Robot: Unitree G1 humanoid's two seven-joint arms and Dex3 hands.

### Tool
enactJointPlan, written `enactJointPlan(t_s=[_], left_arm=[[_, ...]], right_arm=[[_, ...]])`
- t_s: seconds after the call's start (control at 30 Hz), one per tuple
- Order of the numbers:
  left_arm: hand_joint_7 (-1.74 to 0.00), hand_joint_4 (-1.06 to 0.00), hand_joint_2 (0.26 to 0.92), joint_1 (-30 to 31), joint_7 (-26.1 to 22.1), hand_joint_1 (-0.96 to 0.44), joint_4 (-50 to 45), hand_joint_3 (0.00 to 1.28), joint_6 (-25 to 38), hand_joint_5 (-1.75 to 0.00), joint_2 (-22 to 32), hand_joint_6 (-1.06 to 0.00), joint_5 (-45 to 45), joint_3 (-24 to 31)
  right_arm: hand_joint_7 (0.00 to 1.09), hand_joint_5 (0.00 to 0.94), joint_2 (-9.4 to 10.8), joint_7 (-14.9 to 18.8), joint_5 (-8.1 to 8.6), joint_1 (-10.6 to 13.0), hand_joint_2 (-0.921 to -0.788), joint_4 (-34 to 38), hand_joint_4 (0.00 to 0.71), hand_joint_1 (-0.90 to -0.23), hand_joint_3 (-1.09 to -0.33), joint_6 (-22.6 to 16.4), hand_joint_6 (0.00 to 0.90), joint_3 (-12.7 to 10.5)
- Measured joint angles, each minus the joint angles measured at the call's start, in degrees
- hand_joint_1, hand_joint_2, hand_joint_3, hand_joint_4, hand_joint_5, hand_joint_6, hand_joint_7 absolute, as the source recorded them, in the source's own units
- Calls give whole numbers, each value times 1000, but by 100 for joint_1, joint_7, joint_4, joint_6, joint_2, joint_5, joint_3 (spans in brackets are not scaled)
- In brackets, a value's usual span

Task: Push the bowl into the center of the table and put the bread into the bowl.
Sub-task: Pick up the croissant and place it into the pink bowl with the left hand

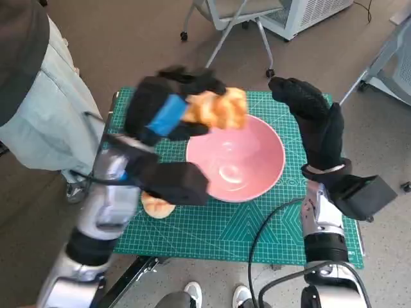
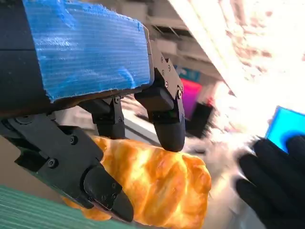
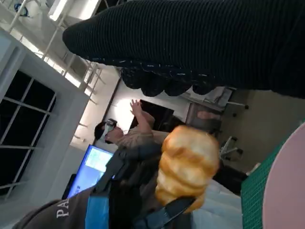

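Note:
A pink bowl (image 1: 247, 168) sits near the middle of the green cutting mat (image 1: 257, 234). My left hand (image 1: 168, 110) grips a golden bread roll (image 1: 221, 108) and holds it in the air over the bowl's far left rim. In the left wrist view the bread (image 2: 157, 183) is clamped between the black fingers (image 2: 164, 112). The right wrist view shows the same bread (image 3: 188, 162) and the bowl's edge (image 3: 288, 183). My right hand (image 1: 314, 119) hovers at the bowl's right side, fingers spread, holding nothing. A second bread piece (image 1: 156, 205) lies on the mat left of the bowl.
A person in light trousers (image 1: 45, 109) stands close at the left of the table. An office chair (image 1: 234, 19) stands beyond the far edge. A person with a raised hand (image 3: 128, 129) shows in the right wrist view. Shoes (image 1: 215, 296) show at the near edge.

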Motion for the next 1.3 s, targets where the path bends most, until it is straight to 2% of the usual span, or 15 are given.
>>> enactJointPlan(t_s=[0.17,0.23,0.37,0.4,0.43,0.47,0.5,0.53,0.6,0.7,0.87,1.13,1.3], left_arm=[[-952,-858,887,-209,-62,1,483,22,-147,-1086,-110,-724,11,-186],[-985,-824,906,-265,-101,3,653,21,-204,-1130,-148,-682,-1,-243],[-1158,-667,917,-300,-221,1,930,85,-342,-1198,-201,-622,-68,-302],[-927,-590,895,-300,-290,-45,1010,74,-369,-917,-209,-519,-93,-320],[-684,-586,889,-300,-365,-75,1073,53,-373,-648,-213,-502,-106,-342],[-477,-526,887,-300,-439,-140,1137,35,-370,-422,-214,-479,-108,-370],[-395,-505,887,-300,-557,-164,1182,28,-346,-339,-211,-476,-108,-395],[-266,-432,885,-298,-699,-217,1213,20,-290,-217,-203,-451,-103,-433],[-145,-342,881,-300,-1024,-275,1237,12,-162,-111,-178,-414,-100,-495],[-49,-244,875,-346,-1646,-327,1308,5,12,-36,-106,-359,-135,-583],[-6,-139,856,-388,-2265,-344,1349,1,198,-4,-30,-278,-303,-580],[-1,-96,844,-320,-2371,-360,1113,1,212,0,111,-247,-457,-418],[-3,-91,854,-136,-2587,-371,533,5,362,-1,325,-250,-536,-235]], right_arm=[[538,1,-17,0,1,85,-921,-91,152,-662,-760,4,9,-18],[538,0,-18,-1,0,109,-921,-128,151,-662,-760,5,9,-23],[538,0,-19,-2,-1,166,-921,-193,150,-662,-761,7,9,-28],[538,0,-19,-4,-1,184,-921,-208,149,-661,-761,8,9,-30],[538,0,-19,-5,-1,196,-921,-213,148,-661,-761,9,9,-32],[538,0,-19,-6,-1,206,-921,-222,147,-661,-761,11,9,-34],[538,0,-19,-7,-1,216,-921,-229,146,-661,-761,13,9,-36],[538,0,-19,-8,-2,225,-921,-239,146,-661,-761,17,9,-39],[538,0,-19,-12,-2,241,-921,-253,146,-662,-760,21,10,-41],[537,1,-19,-25,-4,262,-921,-267,146,-662,-758,22,11,-45],[535,1,-19,-48,-11,289,-921,-284,146,-661,-757,23,13,-50],[531,1,-15,-94,-19,295,-921,-296,146,-659,-757,23,15,-43],[529,1,0,-125,-30,300,-921,-297,146,-658,-757,22,16,-28]])
